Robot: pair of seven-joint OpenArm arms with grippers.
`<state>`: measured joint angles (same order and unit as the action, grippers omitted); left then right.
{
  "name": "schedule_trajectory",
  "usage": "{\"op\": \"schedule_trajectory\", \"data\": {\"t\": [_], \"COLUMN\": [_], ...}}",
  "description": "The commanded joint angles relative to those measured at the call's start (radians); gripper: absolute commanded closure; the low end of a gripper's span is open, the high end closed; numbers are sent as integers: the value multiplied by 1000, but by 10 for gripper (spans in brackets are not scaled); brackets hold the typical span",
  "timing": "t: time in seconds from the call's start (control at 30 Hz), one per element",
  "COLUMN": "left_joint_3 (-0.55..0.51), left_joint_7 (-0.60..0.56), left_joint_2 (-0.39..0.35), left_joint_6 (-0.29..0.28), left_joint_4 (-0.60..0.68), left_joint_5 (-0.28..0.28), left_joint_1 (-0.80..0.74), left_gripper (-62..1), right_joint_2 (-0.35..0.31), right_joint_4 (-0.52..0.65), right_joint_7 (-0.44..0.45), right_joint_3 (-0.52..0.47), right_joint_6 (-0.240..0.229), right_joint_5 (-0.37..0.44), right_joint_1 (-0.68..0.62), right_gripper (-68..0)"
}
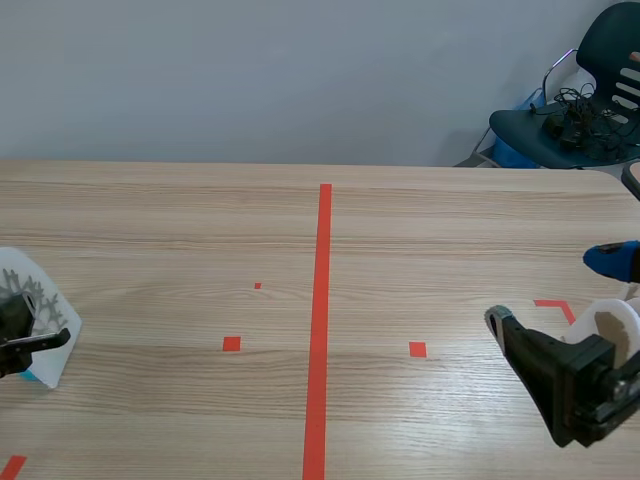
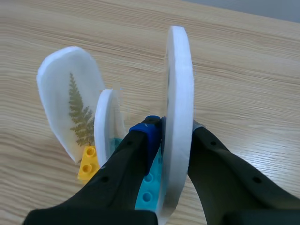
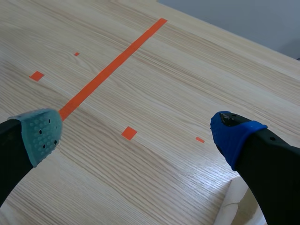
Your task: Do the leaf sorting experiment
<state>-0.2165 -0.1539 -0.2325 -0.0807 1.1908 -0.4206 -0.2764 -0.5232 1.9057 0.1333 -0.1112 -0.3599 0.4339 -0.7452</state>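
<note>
In the left wrist view my left gripper (image 2: 174, 130) is shut on a thick white leaf card (image 2: 179, 84), seen edge-on and upright, with a cyan brick (image 2: 149, 185) at its foot. Beside it stand a smaller white card (image 2: 107, 124) and a larger card with a green fern leaf (image 2: 70, 105), a yellow brick (image 2: 88, 164) at its base. In the scene view the left gripper (image 1: 22, 338) holds a white card (image 1: 42, 300) at the table's left edge. My right gripper (image 3: 138, 133) stands open over bare table at the right (image 1: 553, 290).
A white round piece (image 1: 617, 325) lies at the table's right edge, under my right gripper (image 3: 234, 201). An orange-red tape line (image 1: 321, 320) runs down the table's middle. A dark chair (image 1: 580, 110) with cables stands beyond the far right corner.
</note>
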Motion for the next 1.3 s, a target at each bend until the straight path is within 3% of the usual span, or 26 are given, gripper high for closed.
{"op": "schedule_trajectory", "data": {"t": [0.0, 0.1, 0.27, 0.37, 0.47, 0.53, 0.67, 0.77, 0.83, 1.27], "left_joint_3": [-1, -1, -1, -3, -8, -13, -13, -8, 2, 94], "left_joint_7": [-7, -7, -7, -4, 45, 93, 207, 289, 333, 331], "left_joint_2": [1, -1, -8, -26, -53, -74, -116, -132, -131, -131], "left_joint_6": [-6, -27, -65, -98, -126, -187, -414, -544, -560, -581], "left_joint_4": [34, 34, 66, 138, 250, 332, 484, 576, 618, 636], "left_joint_5": [-3, -2, -4, -6, -6, -6, -34, -116, -151, -152], "left_joint_1": [6, 6, 5, 5, 5, 5, 1, -26, -58, -208], "left_gripper": [-112, -190, -475, -558, -583, -623, -623, -623, -623, -623], "right_joint_2": [-2, -2, -2, -2, -2, -2, -2, -2, -2, -2], "right_joint_4": [17, 16, 16, 16, 16, 16, 16, 16, 16, 16], "right_joint_7": [13, 11, 11, 10, 10, 11, 11, 11, 10, 11], "right_joint_3": [-13, -13, -13, -13, -13, -13, -15, -15, -15, -15], "right_joint_6": [0, 3, 4, 4, 4, 4, 10, 27, 27, 27], "right_joint_5": [4, 4, 4, 4, 4, 4, 18, 24, 24, 24], "right_joint_1": [26, 33, 33, 33, 33, 33, 33, 33, 33, 33], "right_gripper": [-679, -679, -679, -679, -679, -679, -679, -679, -679, -679]}}
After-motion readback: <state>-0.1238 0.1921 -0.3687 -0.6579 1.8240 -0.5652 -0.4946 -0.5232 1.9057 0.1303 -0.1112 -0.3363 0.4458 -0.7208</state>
